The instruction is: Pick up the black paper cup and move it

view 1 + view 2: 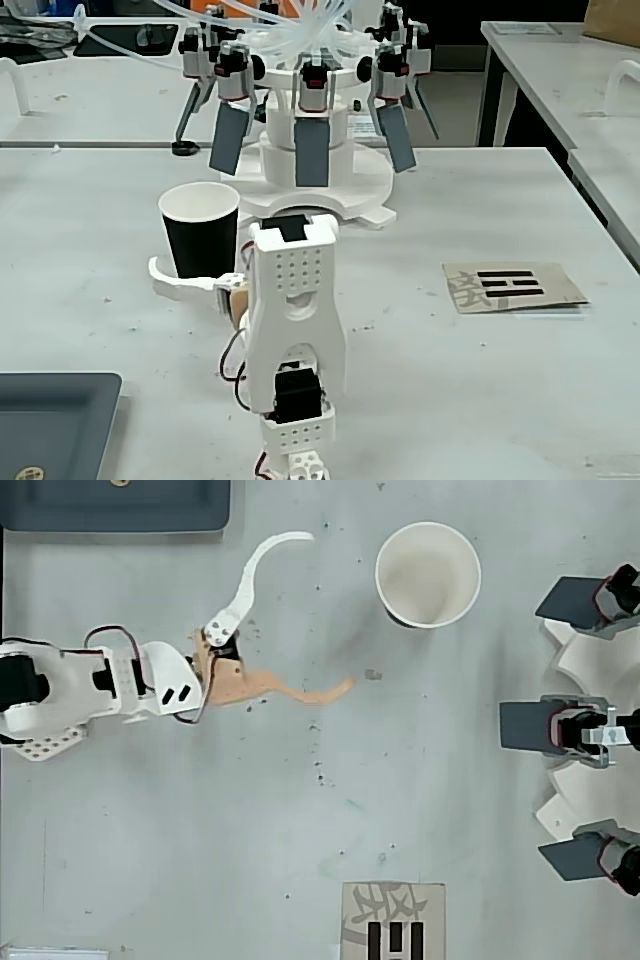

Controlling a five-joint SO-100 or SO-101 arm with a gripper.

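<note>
In the fixed view, a dark tray is seen at the near left corner of the surface. Just beyond it, the tool is held wide open, its white finger and orange finger spread apart; nothing is gripped. The black paper cup is found upright ahead of the fingertips, untouched, with bare surface around it. A printed card is seen at the right. Farthest, the white round base with grey paddles is placed near the far edge.

Grey table: black paper cup, printed card, dark tray
</note>
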